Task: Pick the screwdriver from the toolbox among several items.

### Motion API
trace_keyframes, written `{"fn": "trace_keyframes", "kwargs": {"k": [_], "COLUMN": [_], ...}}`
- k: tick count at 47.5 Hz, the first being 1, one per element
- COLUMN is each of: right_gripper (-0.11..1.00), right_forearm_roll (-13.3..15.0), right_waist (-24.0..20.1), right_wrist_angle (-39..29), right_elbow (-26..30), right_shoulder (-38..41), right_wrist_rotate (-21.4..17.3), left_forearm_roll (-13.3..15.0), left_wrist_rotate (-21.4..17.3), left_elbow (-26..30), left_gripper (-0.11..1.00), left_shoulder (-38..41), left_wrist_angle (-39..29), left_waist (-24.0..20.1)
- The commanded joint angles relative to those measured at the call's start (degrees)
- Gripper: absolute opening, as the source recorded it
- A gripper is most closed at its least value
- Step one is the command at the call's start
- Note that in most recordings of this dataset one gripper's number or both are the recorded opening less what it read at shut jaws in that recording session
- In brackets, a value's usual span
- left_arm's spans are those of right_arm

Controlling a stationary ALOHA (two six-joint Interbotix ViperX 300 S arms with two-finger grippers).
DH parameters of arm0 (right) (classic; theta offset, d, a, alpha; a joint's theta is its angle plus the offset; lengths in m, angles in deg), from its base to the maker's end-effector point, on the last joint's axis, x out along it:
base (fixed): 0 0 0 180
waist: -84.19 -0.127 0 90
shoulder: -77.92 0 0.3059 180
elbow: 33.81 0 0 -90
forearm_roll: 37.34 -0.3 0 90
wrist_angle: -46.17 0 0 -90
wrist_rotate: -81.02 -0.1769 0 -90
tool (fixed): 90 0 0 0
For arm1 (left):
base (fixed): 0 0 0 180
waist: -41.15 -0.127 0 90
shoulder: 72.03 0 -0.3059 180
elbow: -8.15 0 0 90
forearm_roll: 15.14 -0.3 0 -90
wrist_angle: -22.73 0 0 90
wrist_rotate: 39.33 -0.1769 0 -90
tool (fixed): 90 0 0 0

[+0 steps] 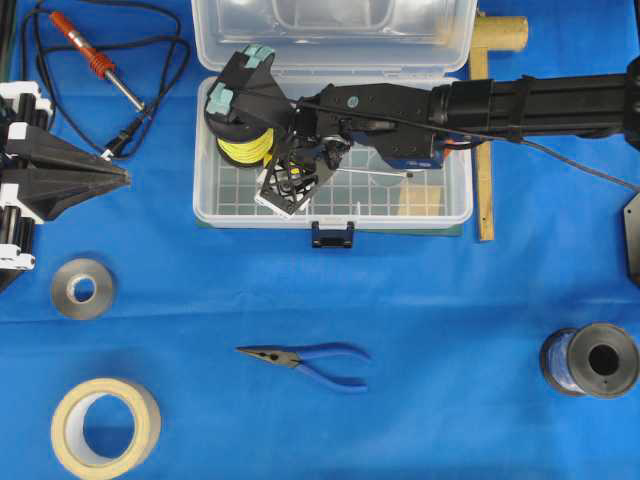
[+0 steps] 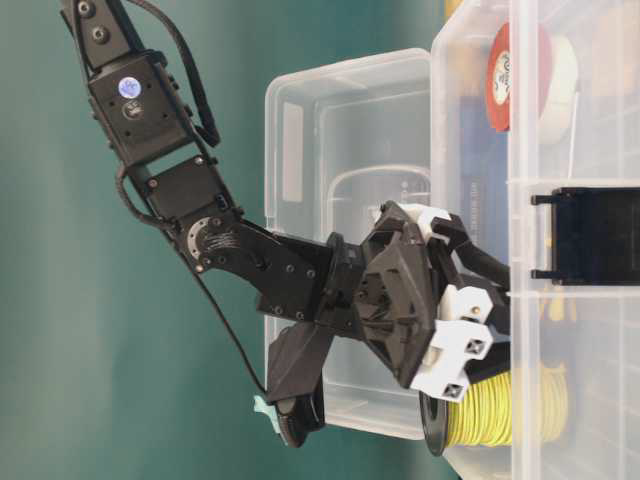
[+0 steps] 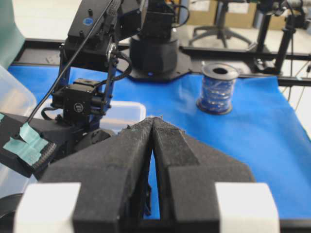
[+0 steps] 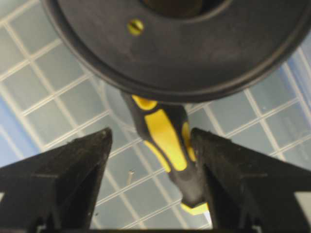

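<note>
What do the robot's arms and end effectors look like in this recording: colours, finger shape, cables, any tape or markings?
Both arms are black. The right arm has a black cable running along it, and its end effector has dark, foam-padded wedge fingers with teal tape patches and white angular mounts. The left end effector has matching dark padded fingers and white blocks.

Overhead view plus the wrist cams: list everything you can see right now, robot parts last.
toolbox: one, clear, lid open, top centre
screwdriver: one, yellow-black handle, on toolbox floor between right gripper's fingers
wire spool: one, yellow, toolbox left end
tan block: one, toolbox right end
soldering iron: one, red handle, top left
pliers: one, blue handles, below toolbox
tape rolls: grey and beige, left
blue wire spool: one, lower right
wooden ruler: right of toolbox
left gripper: shut, parked left
right gripper: open, inside toolbox
</note>
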Motion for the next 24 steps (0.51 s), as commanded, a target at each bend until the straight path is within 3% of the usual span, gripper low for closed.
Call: {"fn": "trace_keyframes", "kwargs": {"k": [1,24], "right_gripper": [0.68,0.70], "right_forearm_roll": [0.09,0.35], "right_waist": [-0.09,-0.53], "right_wrist_angle": [-0.53,-2.37], "right_elbow": [0.62,-1.58], "right_shoulder": [-3.34,-13.27], "right_wrist_rotate": [0.09,0.70], "left_forearm_roll": [0.09,0.18], "left_wrist_rotate": [0.00,0.62], "left_elbow": [0.53,0.53], "left_gripper": [0.00,0.00], "left_shoulder": [0.09,-0.09], "left_wrist_angle": [0.26,0.26], "left_waist": [0.09,0.00]}}
